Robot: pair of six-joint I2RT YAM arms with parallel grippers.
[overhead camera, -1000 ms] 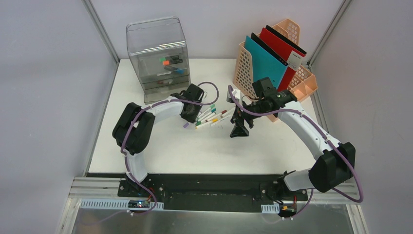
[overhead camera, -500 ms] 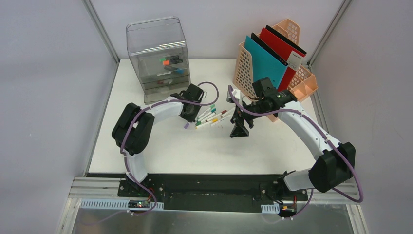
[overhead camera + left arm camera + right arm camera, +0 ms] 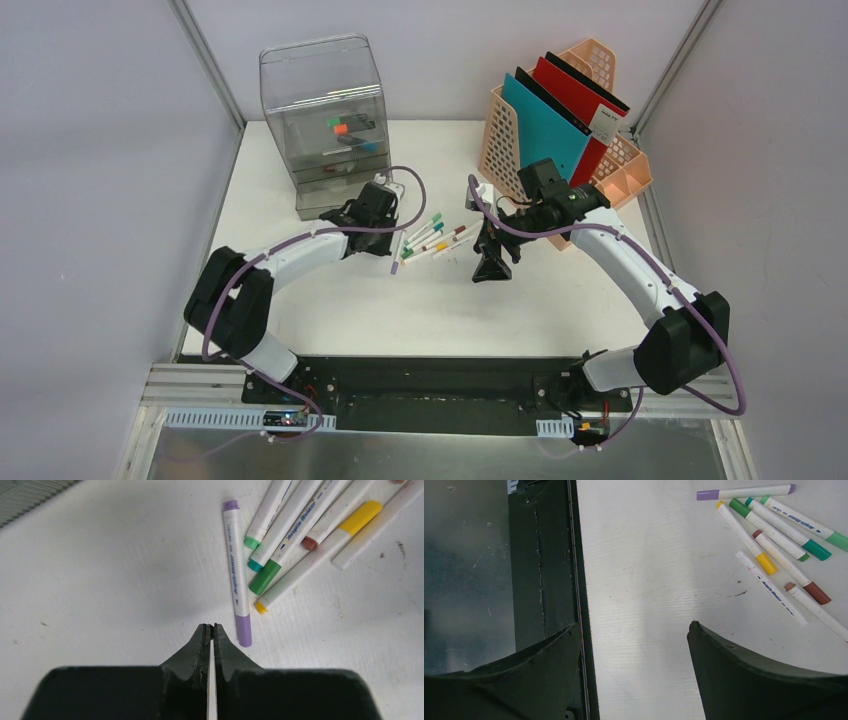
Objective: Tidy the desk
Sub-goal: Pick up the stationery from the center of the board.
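The desk (image 3: 330,300) is a white tabletop with several white markers (image 3: 437,238) lying in a loose heap at its middle; their caps are green, teal, yellow and brown. A purple-capped marker (image 3: 236,575) lies flat at the heap's left side. My left gripper (image 3: 210,626) is shut with nothing between its fingers, its tips just left of that marker's purple cap. My right gripper (image 3: 636,625) hangs open and empty over bare desk right of the heap, also in the top view (image 3: 490,262).
A clear plastic drawer unit (image 3: 325,125) stands at the back left, close behind my left wrist. A peach file rack (image 3: 500,140) holding teal and red folders stands at the back right. The black rail (image 3: 430,385) runs along the near edge.
My left gripper has closed on nothing, and its arm has swung, the elbow dropping to the left and the wrist drawing back toward the drawer unit. The purple marker shifted slightly. The right arm is still.
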